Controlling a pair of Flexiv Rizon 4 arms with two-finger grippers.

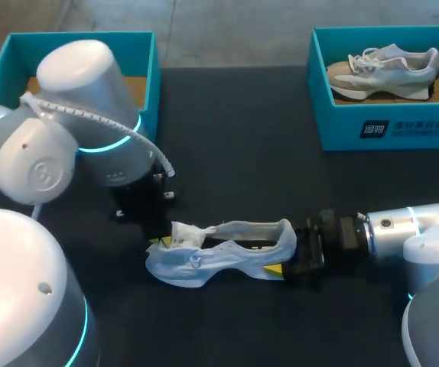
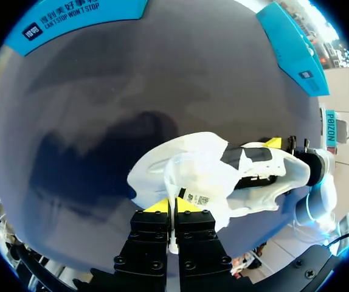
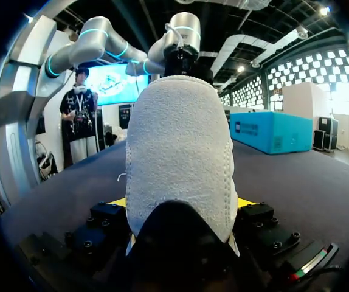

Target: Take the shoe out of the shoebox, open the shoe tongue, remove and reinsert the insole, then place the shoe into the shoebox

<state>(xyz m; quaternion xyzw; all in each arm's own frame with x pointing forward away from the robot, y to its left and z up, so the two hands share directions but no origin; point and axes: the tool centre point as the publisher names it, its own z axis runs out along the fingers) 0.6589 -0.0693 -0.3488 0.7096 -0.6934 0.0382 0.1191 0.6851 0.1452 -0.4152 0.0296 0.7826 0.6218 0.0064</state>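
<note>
The left jaws are pressed together, their yellow fingertips (image 2: 157,206) side by side, clamped on a thin white flap that runs up between them. That flap is the tongue (image 2: 190,176) of the shoe (image 1: 219,256), lifted away from the upper, with a small printed label showing on its inner face. The right jaws stand wide apart and are clamped on the same shoe from the other end. The wrist view shows the padded white heel filling the gap, with a finger against each side of it. The shoe itself is pale, white with a bluish sole, and lies on its sole on the dark table (image 1: 242,153), in the near middle of the scene. Its toe points left and its heel right, so it is stretched between the two sets of jaws. The left arm (image 1: 74,115) comes down onto the toe end from the far left, and the right arm (image 1: 403,229) reaches in low and level from the right. Well apart from the shoe, at the table's far left corner, the left shoebox (image 1: 17,46) stands open, teal with a brown floor partly hidden by the arm. At the far right the right shoebox (image 1: 403,126), also teal, holds a second shoe (image 1: 384,70) lying with its toe to the left.
</note>
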